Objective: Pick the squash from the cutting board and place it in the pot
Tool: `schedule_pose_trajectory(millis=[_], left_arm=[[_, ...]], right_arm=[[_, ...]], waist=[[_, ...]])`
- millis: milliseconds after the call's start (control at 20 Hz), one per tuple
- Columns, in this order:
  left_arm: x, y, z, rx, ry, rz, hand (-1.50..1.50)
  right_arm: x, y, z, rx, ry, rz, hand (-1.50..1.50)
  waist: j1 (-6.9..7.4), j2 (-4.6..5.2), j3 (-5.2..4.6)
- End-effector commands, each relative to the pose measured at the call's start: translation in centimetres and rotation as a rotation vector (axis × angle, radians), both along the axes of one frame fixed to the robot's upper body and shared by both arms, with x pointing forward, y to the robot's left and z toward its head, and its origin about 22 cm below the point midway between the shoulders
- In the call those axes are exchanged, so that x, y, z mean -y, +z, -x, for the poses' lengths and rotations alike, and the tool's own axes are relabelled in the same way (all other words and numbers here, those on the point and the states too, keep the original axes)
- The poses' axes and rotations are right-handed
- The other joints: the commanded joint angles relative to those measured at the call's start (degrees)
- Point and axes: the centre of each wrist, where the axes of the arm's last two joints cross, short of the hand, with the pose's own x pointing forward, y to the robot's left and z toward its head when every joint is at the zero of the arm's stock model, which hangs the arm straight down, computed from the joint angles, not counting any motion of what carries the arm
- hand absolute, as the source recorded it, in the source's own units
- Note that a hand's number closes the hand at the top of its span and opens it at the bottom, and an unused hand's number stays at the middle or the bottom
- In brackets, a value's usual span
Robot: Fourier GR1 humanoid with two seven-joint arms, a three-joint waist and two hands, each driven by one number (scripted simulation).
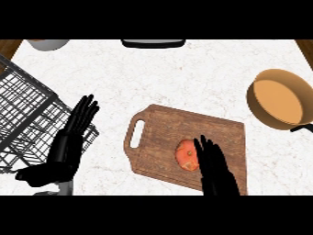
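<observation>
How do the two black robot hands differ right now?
The left robot hand stands open beside the wire rack, touching nothing, while the right robot hand reaches over the cutting board, its fingers against the orange squash. Both are black with straight fingers.

squash (185, 155): orange, round, on cutting board (179, 133) | pot (281, 98): orange, upright, well right

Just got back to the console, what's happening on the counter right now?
The right hand is over the wooden cutting board, its straight fingers beside the orange squash, which lies on the board, not yet lifted. The orange pot with a black handle sits to the right, with nothing visible in it. The left hand rests open next to the wire dish rack.
</observation>
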Motion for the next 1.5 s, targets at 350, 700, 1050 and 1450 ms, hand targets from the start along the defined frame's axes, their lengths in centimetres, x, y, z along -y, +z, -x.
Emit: schedule_pose_trajectory(millis=[350, 700, 1050, 1450], left_arm=[[-3.5, -0.6, -0.2, -0.042, 0.089, -0.021, 0.0], [-1.7, -0.6, -0.4, -0.034, 0.08, -0.035, 0.0], [-2.1, -0.9, -0.3, -0.044, 0.096, -0.013, 0.0], [-2.3, -0.5, -1.1, -0.048, 0.073, -0.02, 0.0]], right_arm=[[-0.8, -2.4, -3.5, -0.017, -0.024, 0.003, -1.5], [-0.2, -2.6, -3.7, 0.166, -0.001, 0.08, 1.5], [-1.4, -2.9, -5.1, 0.236, 0.0, 0.085, 1.5], [-2.9, 1.0, -7.1, 0.169, 0.094, 0.18, 1.5]], waist=[[0.21, 0.38, -0.27], [0.0, 0.35, -0.26], [0.22, 0.39, -0.27], [0.43, 0.53, -0.32]])
